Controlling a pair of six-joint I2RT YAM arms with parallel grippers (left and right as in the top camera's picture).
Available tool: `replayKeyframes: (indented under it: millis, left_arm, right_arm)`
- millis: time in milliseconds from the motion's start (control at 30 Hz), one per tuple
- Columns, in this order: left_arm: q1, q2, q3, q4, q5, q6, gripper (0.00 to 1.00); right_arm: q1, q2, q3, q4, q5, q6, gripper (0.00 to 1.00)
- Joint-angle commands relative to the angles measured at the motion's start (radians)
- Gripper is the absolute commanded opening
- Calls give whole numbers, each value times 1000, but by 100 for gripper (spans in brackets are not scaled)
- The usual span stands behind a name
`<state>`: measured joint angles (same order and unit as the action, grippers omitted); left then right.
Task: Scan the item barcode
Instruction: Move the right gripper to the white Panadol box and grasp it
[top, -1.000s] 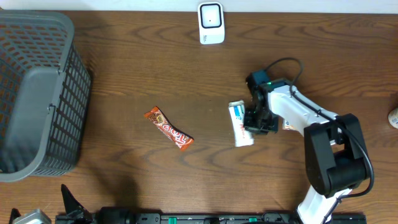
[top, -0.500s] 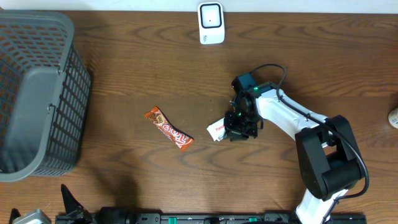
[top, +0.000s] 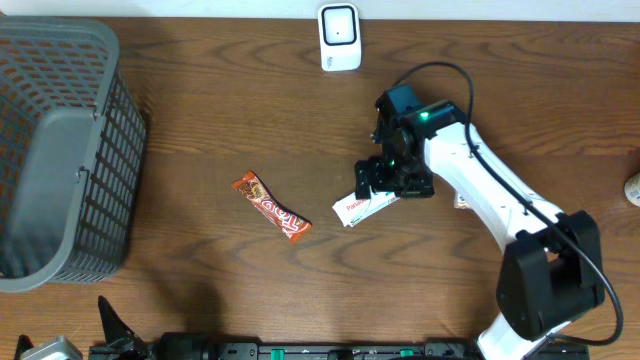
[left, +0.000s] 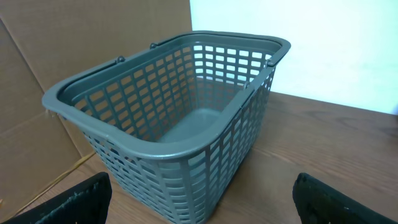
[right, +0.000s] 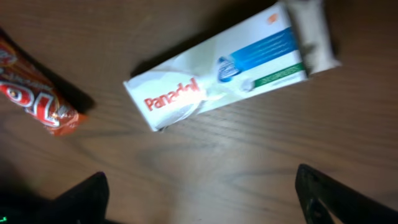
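Dark brown wood makes up the worktop (top: 200, 100), seen from above. On it the right arm (top: 480, 190) has just let go. A second ago its right fingers (right: 336, 193) were clamped on the medicine box (top: 362, 207) further toward the right of the frame; now they stand wide apart at the lower corners of the wrist view with nothing between them. The box lies free on the wood a little left of where it was, slanted, its brand face up. The arm has lifted and stays roughly above it. No barcode shows on the face now upward, so I judge this a set-down to re-grip or turn the box, not a finished scan.

The scanner (top: 339, 38) sits at the upper middle of the frame, well apart from the box, and the wood between them is bare.

Around it, the grey basket (top: 110, 150) fills the left edge; the left fingers (left: 74, 202) are spread apart facing it and hold nothing. A red snack bar (top: 272, 208) lies near the box on its left, close enough to be nudged by a low approach from that side; a small pale thing (top: 633, 188) at the right edge is too cut off to name.
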<state>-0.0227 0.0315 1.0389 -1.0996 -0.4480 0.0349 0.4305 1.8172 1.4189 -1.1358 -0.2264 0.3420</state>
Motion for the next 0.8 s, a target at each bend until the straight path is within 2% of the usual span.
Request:
replayKeyframes:
  millis: [0, 33, 67, 100, 133, 400, 767]
  left_arm:
    - [-3, -11, -1, 0, -9, 16, 93]
    - [-3, -11, -1, 0, -9, 16, 93]
    - [-3, -11, -1, 0, -9, 16, 93]
    - [-3, -11, -1, 0, -9, 16, 93]
    - [-3, -11, -1, 0, -9, 16, 93]
    - [-3, -11, -1, 0, -9, 16, 93]
    - [-3, -11, -1, 0, -9, 16, 93]
  right_arm:
    - [3, -5, -8, -30, 107, 21, 42]
    - [4, -3, -22, -31, 106, 36, 27]
    - [6, -3, -40, -24, 106, 48, 18]
    - [10, -3, -59, -10, 106, 53, 10]
    - [15, -3, -80, 8, 105, 54, 7]
    - [101, 10, -254, 278, 106, 54, 12]
    - [187, 155, -270, 491, 124, 61, 17]
